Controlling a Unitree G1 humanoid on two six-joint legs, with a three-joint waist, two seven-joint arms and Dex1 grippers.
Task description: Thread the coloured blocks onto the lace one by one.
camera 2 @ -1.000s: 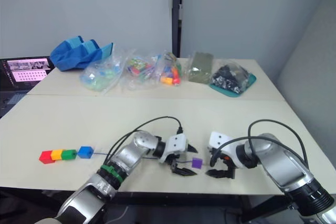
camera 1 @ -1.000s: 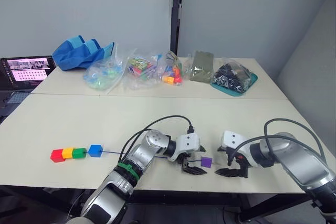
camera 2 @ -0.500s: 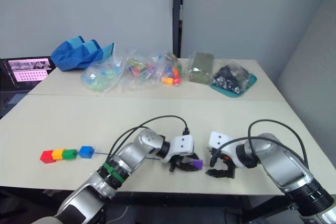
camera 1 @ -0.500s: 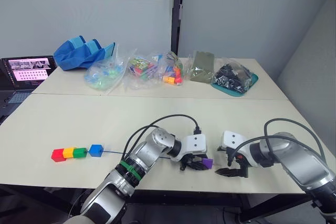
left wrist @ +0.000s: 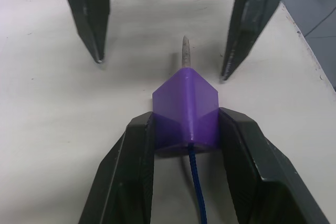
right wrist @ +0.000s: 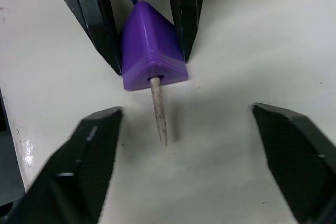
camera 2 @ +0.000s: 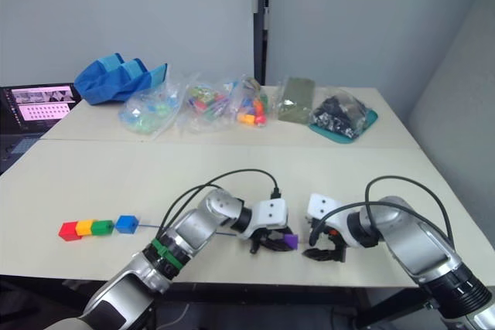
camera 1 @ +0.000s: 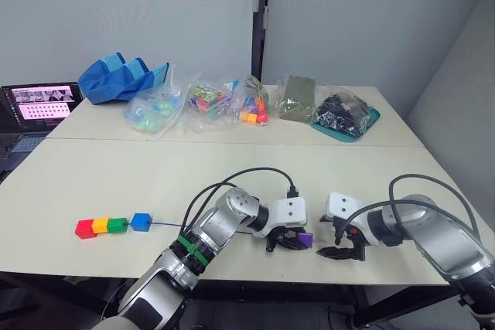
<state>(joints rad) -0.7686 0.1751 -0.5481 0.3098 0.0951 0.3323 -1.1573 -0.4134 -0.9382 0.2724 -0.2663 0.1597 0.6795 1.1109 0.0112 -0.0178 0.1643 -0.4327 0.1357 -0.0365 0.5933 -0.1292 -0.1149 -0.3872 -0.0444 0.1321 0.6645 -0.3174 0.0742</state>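
Observation:
The purple block sits near the table's front edge with my left gripper shut on it. The lace, a thin dark blue cord, enters the block from behind. Its pale stiff tip sticks out of the far side and is held just clear of the table. My right gripper is open just beyond, one finger on each side of that tip and not touching it. Red, orange-yellow, green and blue blocks sit in a row on the lace at the left.
Clear bags of mixed toys, a blue cloth bag and a teal tray line the table's far side. A laptop stands at the far left. A black cable loops over my left arm.
My left gripper moved right to the purple block and shut on it. The right gripper has stayed just beyond the block.

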